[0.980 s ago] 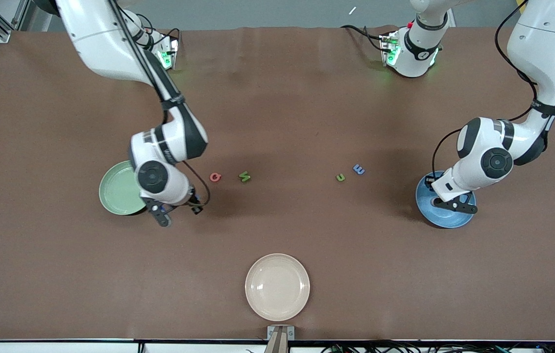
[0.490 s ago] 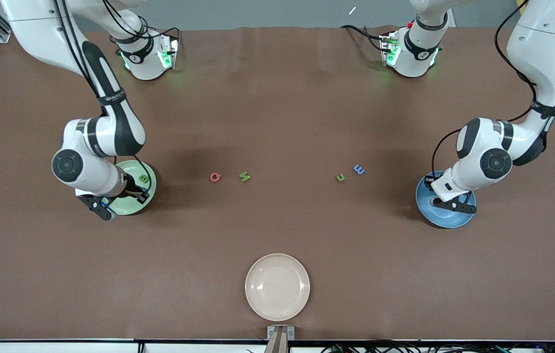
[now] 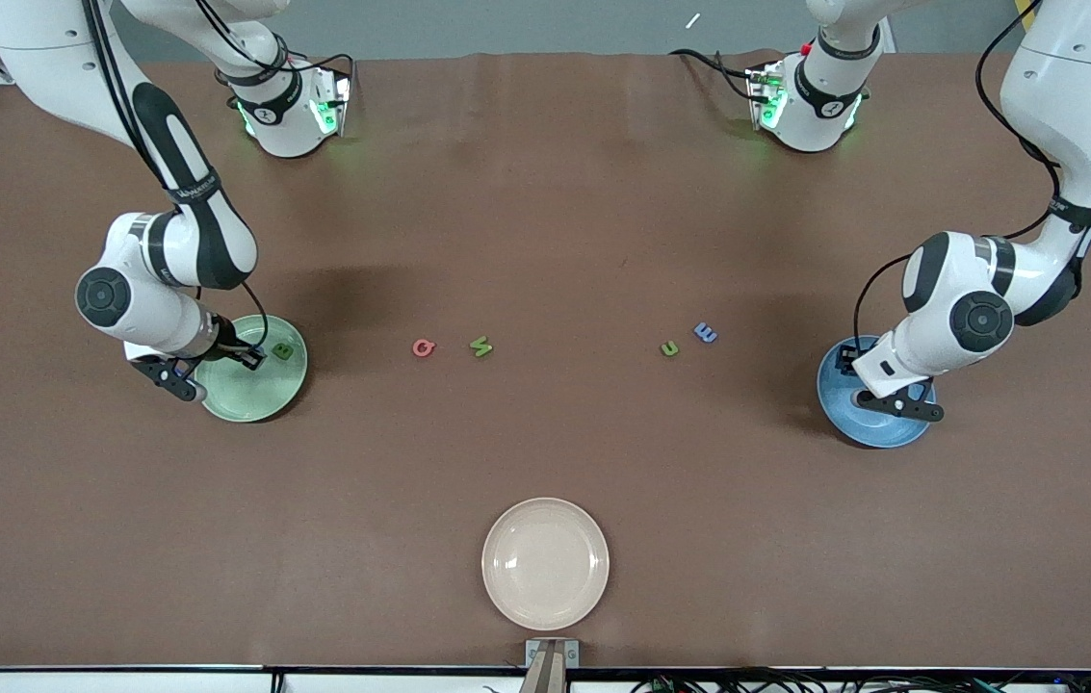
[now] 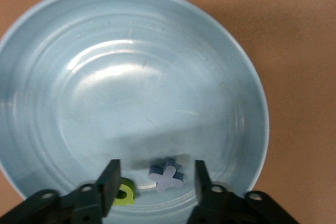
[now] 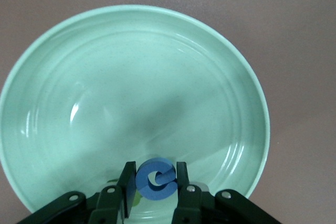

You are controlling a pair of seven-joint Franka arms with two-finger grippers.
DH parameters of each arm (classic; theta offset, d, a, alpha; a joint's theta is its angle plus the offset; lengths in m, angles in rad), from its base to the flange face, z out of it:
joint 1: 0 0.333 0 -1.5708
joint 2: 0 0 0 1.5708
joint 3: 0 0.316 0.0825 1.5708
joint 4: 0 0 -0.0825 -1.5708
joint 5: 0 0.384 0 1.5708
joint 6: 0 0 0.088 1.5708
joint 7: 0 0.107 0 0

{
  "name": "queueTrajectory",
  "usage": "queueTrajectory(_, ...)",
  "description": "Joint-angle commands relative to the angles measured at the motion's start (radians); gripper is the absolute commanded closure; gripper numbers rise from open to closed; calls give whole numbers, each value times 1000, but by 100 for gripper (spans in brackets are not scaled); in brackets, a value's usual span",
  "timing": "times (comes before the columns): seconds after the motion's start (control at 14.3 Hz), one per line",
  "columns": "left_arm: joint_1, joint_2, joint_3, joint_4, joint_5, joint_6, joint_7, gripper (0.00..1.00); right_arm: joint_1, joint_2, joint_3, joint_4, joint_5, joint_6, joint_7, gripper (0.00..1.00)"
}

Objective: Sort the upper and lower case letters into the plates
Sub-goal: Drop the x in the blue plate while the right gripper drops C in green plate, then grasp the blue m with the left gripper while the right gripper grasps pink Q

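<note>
A: Right gripper [image 5: 155,182] clamps a blue letter e [image 5: 156,178] over the pale green plate [image 5: 220,93]; next it must part its fingers.

B: Left gripper [image 4: 156,182], spread wide, hangs over the blue plate [image 4: 231,77], a blue letter [image 4: 167,176] lying loose there. Four letters wait mid-table, a red one [image 3: 423,347] among them.

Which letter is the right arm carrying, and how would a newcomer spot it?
Find the pale green plate toward the right arm's end of the table; the right gripper hangs over it. Pinched between its jaws is a blue letter, curled like an e. The other letter on that plate is a green letter.
</note>
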Motion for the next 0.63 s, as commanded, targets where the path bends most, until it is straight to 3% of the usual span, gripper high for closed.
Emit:
queueTrajectory(0.0,9,-49,-59,47,17,-130,-7,0,-15,-42,17,-76,-12,55,-6,99)
queueTrajectory(0.28,4,-46,-170,104,5,-184,-175,0,-23,-36,17,-92,-10,80,-6,94)
queueTrajectory(0.35,-2,-43,-199,110,5,-184,-285,0,-27,-36,17,-92,-12,72,-6,79)
queueTrajectory(0.42,-6,-38,-223,114,5,-184,-404,0,-27,-36,17,-90,-12,71,-6,49)
queueTrajectory(0.49,-15,-34,-249,115,5,-184,-559,0,-27,-37,16,-89,-12,69,-6,10)
queueTrajectory(0.56,-26,-32,-265,115,5,-184,-716,0,-27,-43,16,-87,-12,60,-6,0)
